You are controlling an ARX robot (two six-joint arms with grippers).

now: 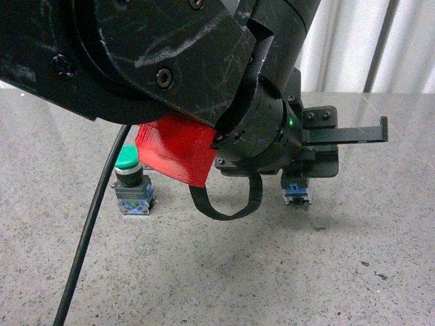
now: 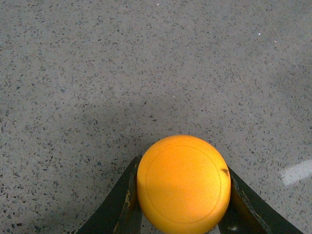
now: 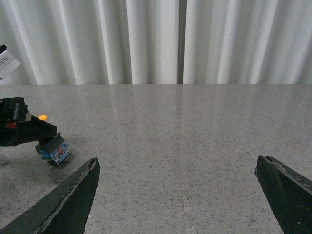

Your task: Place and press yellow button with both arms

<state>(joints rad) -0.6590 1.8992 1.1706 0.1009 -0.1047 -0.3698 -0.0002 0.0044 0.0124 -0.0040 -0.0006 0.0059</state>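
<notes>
My left gripper [image 2: 183, 165] is shut on the yellow button [image 2: 183, 184]; its round yellow cap fills the space between the two black fingers [image 2: 127, 197]. In the front view the left gripper [image 1: 319, 146] reaches right of centre, low over the table. The cap is hidden there and only the button's blue-grey base [image 1: 297, 195] shows below the fingers. The right wrist view shows that left gripper [image 3: 22, 129] with the button's base [image 3: 54, 151] tilted, close to the tabletop. My right gripper [image 3: 176, 168] is open and empty, off to the side above bare tabletop.
A green-capped button [image 1: 127, 163] stands upright on the speckled grey table [image 1: 285, 272], left of the left arm. A red plastic part [image 1: 175, 151] and a black cable [image 1: 88, 238] hang off the arm. White curtains [image 3: 146, 39] close off the table's far edge.
</notes>
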